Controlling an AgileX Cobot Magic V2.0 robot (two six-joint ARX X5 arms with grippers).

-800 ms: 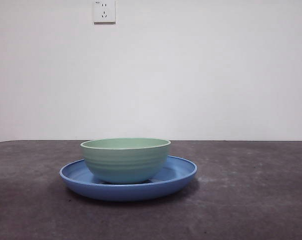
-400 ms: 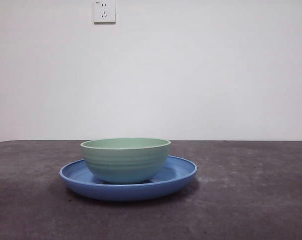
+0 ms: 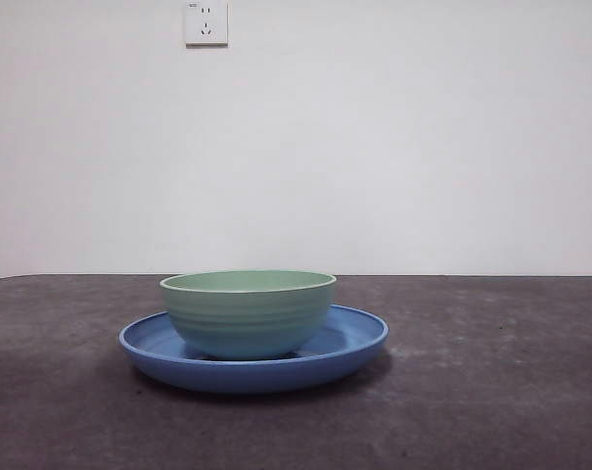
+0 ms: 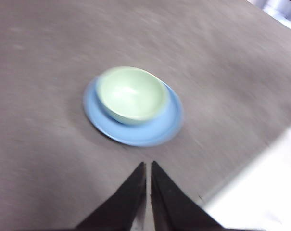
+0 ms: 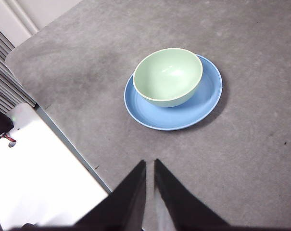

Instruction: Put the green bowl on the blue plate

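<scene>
Green bowl (image 3: pixel 248 313) sits upright on the blue plate (image 3: pixel 349 345), base resting on the plate's floor. In the front view the bowl is offset toward the left of the plate: more bare blue shows to its right than to its left. Right wrist view agrees, bowl (image 5: pixel 168 76) off-centre inside the plate's rim (image 5: pixel 208 103), and nothing overhangs. Bowl empty, no tilt visible.

Plate lies flat on the dark grey table (image 3: pixel 491 392), roughly mid-table, with a plain white wall behind and a wall socket (image 3: pixel 205 22) high up on it.

Left gripper (image 4: pixel 148 175): jaws nearly together, a thin slit between them, holding nothing, well apart from the dishes. This view is blurred; bowl (image 4: pixel 132 94) and plate (image 4: pixel 159 132) are readable only as shapes.

Right gripper (image 5: pixel 150 173): jaws likewise close together, a narrow gap, empty, well clear of the plate. Neither arm shows in the front view.

Judgement: placement appears complete. Bowl is on plate, released, stable. Nothing left to do but possibly parking the arms.
</scene>
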